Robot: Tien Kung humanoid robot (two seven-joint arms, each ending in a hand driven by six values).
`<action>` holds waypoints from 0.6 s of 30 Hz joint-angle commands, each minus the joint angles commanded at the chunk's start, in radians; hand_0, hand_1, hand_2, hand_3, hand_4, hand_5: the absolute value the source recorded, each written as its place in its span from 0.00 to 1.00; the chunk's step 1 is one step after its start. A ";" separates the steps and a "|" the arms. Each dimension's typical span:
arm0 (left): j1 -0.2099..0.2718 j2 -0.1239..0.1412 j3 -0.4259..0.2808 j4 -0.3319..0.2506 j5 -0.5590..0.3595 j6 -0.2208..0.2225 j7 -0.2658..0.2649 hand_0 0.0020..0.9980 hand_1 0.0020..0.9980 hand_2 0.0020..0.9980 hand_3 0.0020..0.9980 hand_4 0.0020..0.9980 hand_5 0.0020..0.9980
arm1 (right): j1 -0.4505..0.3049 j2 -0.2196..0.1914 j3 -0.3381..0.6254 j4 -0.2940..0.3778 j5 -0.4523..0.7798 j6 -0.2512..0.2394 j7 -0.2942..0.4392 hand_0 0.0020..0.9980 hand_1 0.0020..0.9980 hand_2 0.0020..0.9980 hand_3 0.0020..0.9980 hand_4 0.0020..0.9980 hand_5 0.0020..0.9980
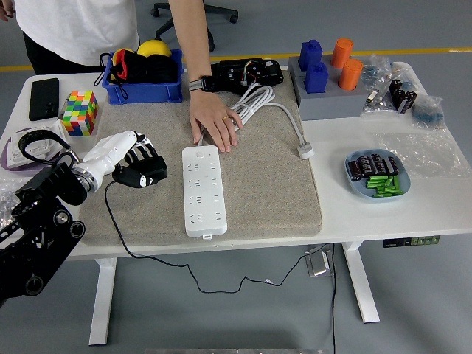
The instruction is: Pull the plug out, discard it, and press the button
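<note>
A white power strip (203,190) lies lengthwise on the grey mat (273,184), with no plug in its sockets. Left of the strip, over the mat's left part, my left hand (140,168) is shut on a black plug (146,178). The plug's black cord (118,232) trails down over the table's front edge. A person's hand (214,127) rests flat on the mat at the strip's far end, touching the white cable there. My right hand is out of view.
A coiled white cable (254,103) lies behind the strip. A blue bin (144,87), a colour cube (80,112) and a phone (44,97) stand at the back left. A grey block with blue and orange cylinders (324,81) and a blue plate (352,184) are on the right.
</note>
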 joint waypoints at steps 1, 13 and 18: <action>0.001 -0.002 -0.001 0.009 -0.002 0.001 -0.002 0.57 0.40 0.41 0.56 0.75 0.00 | 0.000 0.000 0.000 0.000 0.000 0.000 0.000 0.75 0.70 0.71 0.72 0.76 0.64; 0.003 -0.010 0.013 0.033 -0.019 0.005 -0.006 0.81 0.84 0.83 0.90 0.91 0.00 | -0.004 0.001 -0.001 0.001 0.001 0.000 0.000 0.75 0.70 0.71 0.72 0.76 0.64; 0.008 -0.012 0.010 0.025 -0.022 0.004 -0.002 0.81 0.84 0.83 0.90 0.91 0.00 | -0.007 0.002 0.001 0.001 -0.001 0.000 0.000 0.75 0.70 0.71 0.72 0.76 0.64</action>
